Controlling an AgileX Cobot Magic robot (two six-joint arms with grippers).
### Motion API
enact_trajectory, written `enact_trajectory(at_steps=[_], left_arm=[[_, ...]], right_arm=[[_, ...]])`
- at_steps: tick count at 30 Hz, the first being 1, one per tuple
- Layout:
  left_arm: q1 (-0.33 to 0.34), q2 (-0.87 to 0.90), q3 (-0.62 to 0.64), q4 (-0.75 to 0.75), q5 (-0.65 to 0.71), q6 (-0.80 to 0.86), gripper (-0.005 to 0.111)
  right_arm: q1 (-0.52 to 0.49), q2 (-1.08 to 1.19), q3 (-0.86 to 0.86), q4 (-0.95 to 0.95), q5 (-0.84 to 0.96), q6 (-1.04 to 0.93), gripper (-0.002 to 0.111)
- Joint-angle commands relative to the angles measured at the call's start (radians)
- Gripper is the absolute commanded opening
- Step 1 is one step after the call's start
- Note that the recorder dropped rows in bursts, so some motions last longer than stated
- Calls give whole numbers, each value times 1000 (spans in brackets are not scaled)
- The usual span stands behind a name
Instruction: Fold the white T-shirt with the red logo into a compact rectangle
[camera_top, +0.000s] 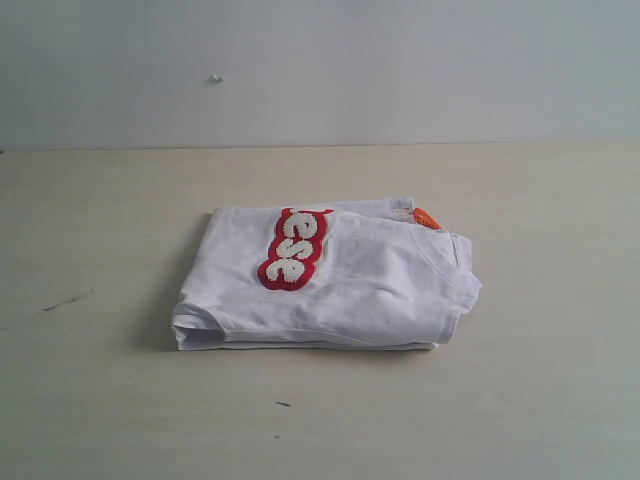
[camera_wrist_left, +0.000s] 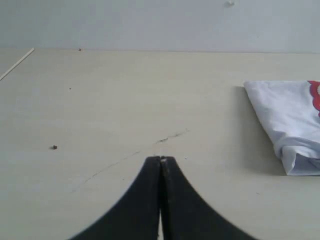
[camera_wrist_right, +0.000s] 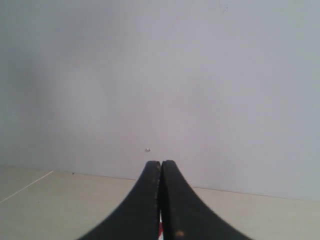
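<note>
The white T-shirt lies folded into a thick rectangular stack in the middle of the table, with the red logo on its top face and an orange neck tag poking out at the far right corner. No arm shows in the exterior view. In the left wrist view my left gripper is shut and empty above bare table, well apart from the white T-shirt. My right gripper is shut too, facing the wall; a sliver of red shows through the slit low between its fingers.
The pale wooden table runs back to a plain grey wall. A thin dark crack and small specks mark the tabletop near my left gripper.
</note>
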Motion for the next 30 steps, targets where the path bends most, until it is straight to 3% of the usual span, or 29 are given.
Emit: enact_trajectory(at_steps=[1, 6, 12, 19, 30], left_arm=[[3, -5, 3, -3, -12, 5, 0], [3, -5, 3, -3, -12, 5, 0], [3, -5, 3, -3, -12, 5, 0], [3, -5, 3, -3, -12, 5, 0], [3, -5, 3, -3, -12, 5, 0]], right_arm=[[3, -3, 16, -40, -38, 2, 0], [1, -39, 80, -116, -175, 2, 0], [1, -105, 218, -406, -389, 84, 0], [-74, -109, 309, -411, -417, -58, 0], [-239, -109, 502, -277, -443, -15, 0]])
